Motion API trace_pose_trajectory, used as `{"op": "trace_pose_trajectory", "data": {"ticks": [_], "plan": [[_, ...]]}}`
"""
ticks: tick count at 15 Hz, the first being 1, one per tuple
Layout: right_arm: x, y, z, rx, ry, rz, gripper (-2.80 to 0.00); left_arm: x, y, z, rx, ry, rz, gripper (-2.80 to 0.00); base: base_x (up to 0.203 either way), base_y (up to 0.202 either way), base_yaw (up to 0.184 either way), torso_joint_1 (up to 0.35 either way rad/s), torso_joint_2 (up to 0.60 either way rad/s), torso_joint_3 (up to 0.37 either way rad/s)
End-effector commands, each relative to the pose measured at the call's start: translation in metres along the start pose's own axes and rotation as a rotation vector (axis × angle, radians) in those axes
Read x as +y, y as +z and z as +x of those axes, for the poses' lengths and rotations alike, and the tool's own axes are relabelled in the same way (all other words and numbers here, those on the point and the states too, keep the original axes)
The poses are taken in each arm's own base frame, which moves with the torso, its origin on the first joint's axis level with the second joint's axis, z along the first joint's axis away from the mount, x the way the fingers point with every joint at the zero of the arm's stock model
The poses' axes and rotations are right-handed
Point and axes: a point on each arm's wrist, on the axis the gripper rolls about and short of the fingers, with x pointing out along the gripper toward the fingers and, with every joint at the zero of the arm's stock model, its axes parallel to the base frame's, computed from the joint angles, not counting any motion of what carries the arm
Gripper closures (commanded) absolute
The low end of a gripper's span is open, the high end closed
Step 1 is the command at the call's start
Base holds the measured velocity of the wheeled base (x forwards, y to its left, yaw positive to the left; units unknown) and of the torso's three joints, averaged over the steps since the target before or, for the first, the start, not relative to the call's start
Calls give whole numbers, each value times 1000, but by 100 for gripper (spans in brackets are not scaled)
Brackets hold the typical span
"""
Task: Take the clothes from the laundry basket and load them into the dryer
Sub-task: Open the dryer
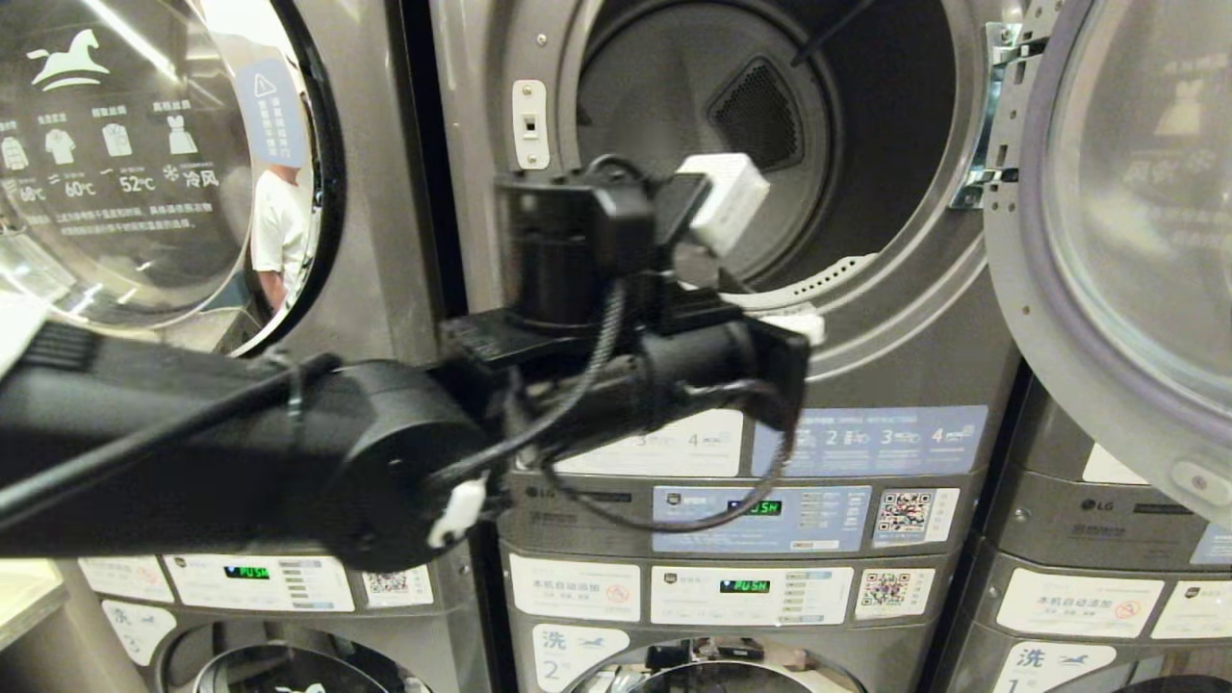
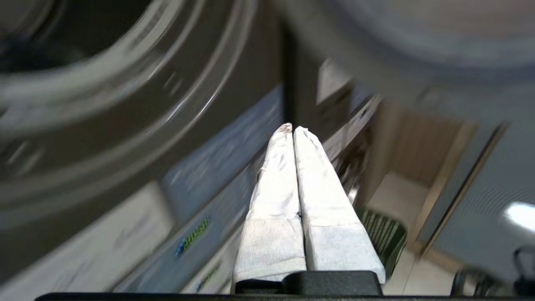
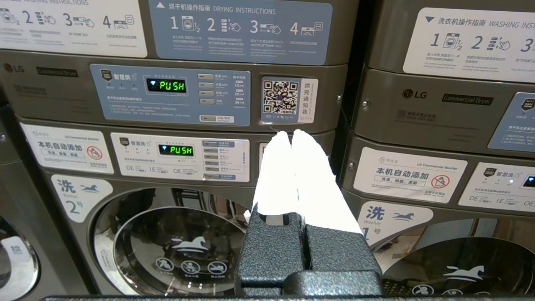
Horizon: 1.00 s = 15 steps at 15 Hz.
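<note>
Left gripper, pressed together and empty, hangs beside the dryer mouth

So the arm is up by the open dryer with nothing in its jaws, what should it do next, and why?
Probably lower the left gripper toward the laundry basket for clothes. Its jaws are shut and empty, the dryer drum looks bare behind its open door, and no basket shows in the head view. The right gripper is also shut and empty, facing the control panels.

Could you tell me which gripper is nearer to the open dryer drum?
Left. The left gripper, shut and empty, is raised beside the dryer drum opening. The right gripper, shut, sits lower, facing the control panels below it.
</note>
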Motion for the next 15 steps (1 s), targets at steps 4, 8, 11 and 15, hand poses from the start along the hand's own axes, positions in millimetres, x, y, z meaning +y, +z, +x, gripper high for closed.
{"op": "trace_pose_trajectory", "data": {"ticks": [4,8,11,15], "plan": [[0,0,0,-1,4,-4,0,21,-36,-156,97,186,-50,0,0,0,0,0,0,0],[0,0,0,-3,4,8,0,22,-64,-213,111,292,-148,0,0,0,0,0,0,0],[0,0,0,-3,3,8,0,26,-71,-218,124,340,-220,0,0,0,0,0,0,0],[0,0,0,-3,3,8,0,27,-93,-245,138,478,-230,0,0,0,0,0,0,0]]}}
